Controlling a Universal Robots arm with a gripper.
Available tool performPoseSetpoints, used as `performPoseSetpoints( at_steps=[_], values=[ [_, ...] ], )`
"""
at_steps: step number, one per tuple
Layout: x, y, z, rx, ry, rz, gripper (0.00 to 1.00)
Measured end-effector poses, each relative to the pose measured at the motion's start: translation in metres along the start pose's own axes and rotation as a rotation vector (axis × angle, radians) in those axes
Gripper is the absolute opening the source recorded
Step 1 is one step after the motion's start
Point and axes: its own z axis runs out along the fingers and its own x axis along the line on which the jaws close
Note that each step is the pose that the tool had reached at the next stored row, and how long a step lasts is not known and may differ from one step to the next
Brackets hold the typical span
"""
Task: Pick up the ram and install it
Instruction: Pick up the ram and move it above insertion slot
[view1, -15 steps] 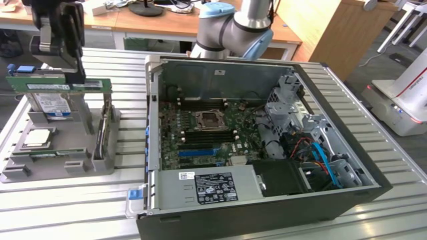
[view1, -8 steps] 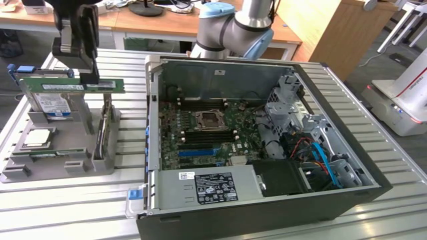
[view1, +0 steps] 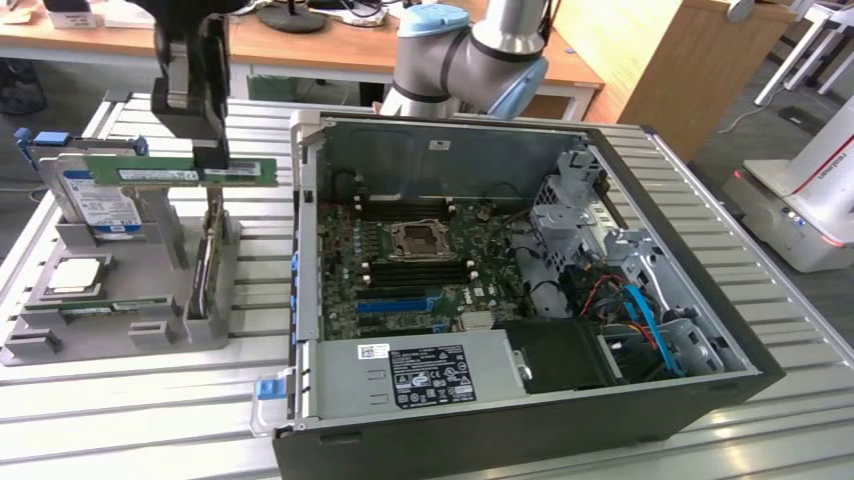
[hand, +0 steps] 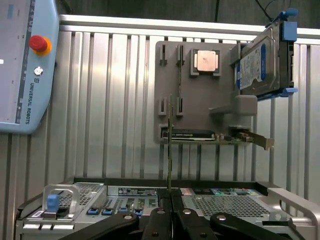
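Clenching the ram (view1: 160, 172) by its top edge with the pincer (view1: 210, 160), level above the gray holder (view1: 34, 348) on the surface (view1: 134, 420), beside the computer case (view1: 441, 150).

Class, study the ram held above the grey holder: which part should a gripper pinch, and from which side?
Pinch the ram across its two flat faces at the upper long edge, coming from above, as the gripper does now. The board is thin and stands on edge, so the faces give grip and the lower edge is free.
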Motion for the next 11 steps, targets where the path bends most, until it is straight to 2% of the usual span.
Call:
performPoseSetpoints(
  at_steps=[11],
  values=[
    [0.001,-0.0349,-0.0016,-0.0003,0.0001,0.000,0.12]
  ],
)
